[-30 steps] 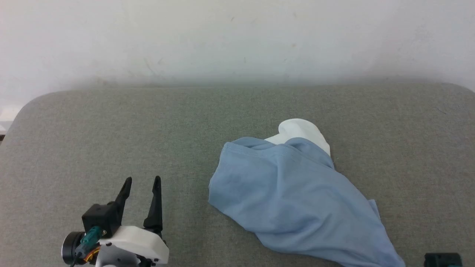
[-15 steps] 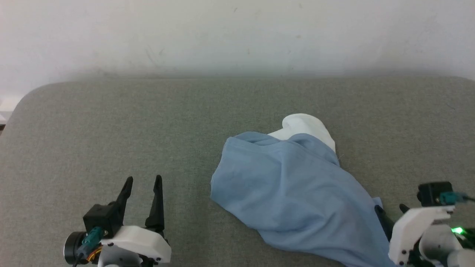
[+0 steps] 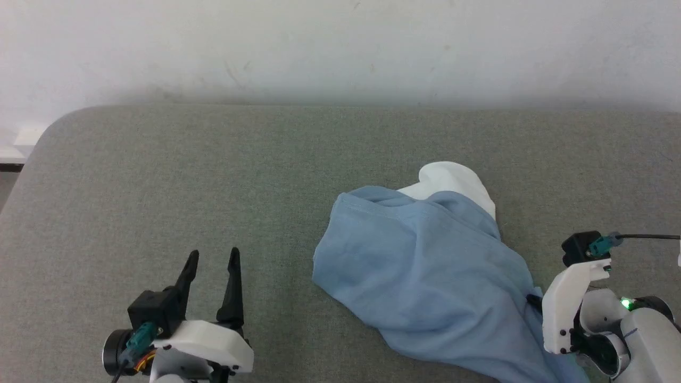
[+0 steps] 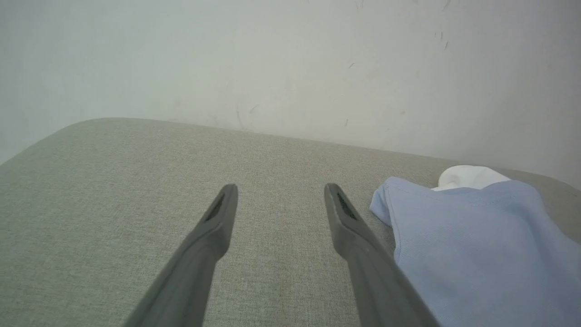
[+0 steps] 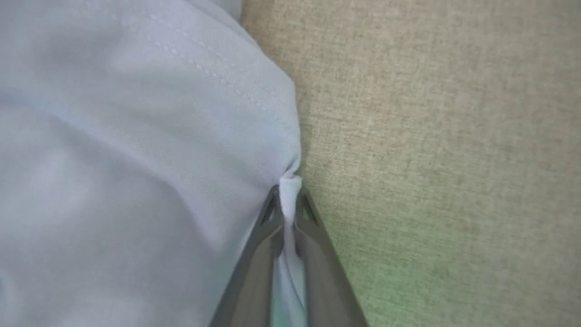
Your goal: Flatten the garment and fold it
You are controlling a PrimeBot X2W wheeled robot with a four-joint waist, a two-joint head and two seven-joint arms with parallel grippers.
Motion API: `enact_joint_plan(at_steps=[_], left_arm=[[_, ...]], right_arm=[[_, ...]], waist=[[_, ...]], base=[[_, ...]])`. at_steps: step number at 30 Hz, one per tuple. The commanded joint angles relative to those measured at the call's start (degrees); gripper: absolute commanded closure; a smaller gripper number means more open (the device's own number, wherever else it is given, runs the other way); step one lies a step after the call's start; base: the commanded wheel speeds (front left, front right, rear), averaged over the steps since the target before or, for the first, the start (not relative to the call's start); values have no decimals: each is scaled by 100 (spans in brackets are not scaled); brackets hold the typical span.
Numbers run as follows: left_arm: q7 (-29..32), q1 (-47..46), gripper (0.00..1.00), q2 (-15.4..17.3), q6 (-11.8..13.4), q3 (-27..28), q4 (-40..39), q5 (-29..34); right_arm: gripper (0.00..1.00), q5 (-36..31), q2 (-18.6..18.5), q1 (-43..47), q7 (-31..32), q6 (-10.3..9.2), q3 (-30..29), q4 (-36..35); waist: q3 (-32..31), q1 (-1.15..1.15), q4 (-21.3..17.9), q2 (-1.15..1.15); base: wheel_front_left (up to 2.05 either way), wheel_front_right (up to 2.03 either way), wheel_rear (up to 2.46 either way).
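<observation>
The right gripper (image 5: 288, 200) is pinched almost shut on a little fold at the edge of the garment (image 3: 425, 276). The blue cloth is squeezed between its two dark fingers (image 5: 261, 254) and puckers up just past the tips. A second ago only a dark bit of this arm peeked in at the near right corner. Half a second ago the gripper was beside the cloth's near right edge. Now it has hold of that edge.

The left gripper (image 3: 213, 260) is spread wide and holds nothing. It hangs over bare grey cloth, well to the left of the garment, just as it did before.

The garment lies in a soft heap on the right half of the grey surface (image 3: 159, 175). The heap looks much the same as a second ago; the whole picture has slid a little because the head camera moved. Its long way runs on a slant. The wide, rounded end sits far and to the left, and it gets thin toward the near right, where the right gripper has it. A stitched hem runs along the far edge.

A white bit of cloth (image 3: 452, 183) pokes out at the far end. I cannot tell if it belongs to the garment. A pale wall (image 3: 340, 48) stands behind the surface.
</observation>
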Motion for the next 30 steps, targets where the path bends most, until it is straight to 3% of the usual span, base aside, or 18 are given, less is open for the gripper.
enact_joint_plan(at_steps=[1, 7, 12, 17, 21, 29, 30], left_arm=[[-51, -61, 0, 2, 3, 14, 43, -24], [-59, 46, 0, 49, 32, 31, 70, -49], [-3, 165, 0, 107, 77, 42, 13, -68], [67, 297, 0, 163, 129, 64, -53, -100], [135, 365, 0, 227, 162, 91, -101, -122], [259, 397, 0, 298, 192, 78, -87, -150], [272, 399, 0, 299, 195, 72, -73, -155]], right_arm=[[100, -18, 11, 130, -196, -8, 124, 125], [100, -710, -85, -154, -1897, -8, -450, -752], [100, -1213, 203, 438, -2214, -8, -742, -2382], [100, -1327, 393, 1964, -1597, -8, -480, -4122], [100, -1093, 467, 3244, -792, -8, -138, -4806], [100, -566, 574, 4618, 425, -8, 12, -4573], [84, -575, 518, 4670, 460, -8, 12, -4472]], waist=[[-91, 0, -49, 0], [-344, 0, -273, 0], [-522, 0, -478, 0], [-632, 0, -662, 0], [-661, 0, -781, 0], [-714, 0, -874, 0], [-726, 0, -867, 0]], base=[[0, 0, 0], [0, 0, 0], [0, 0, 0], [0, 0, 0], [0, 0, 0], [0, 0, 0], [0, 0, 0]])
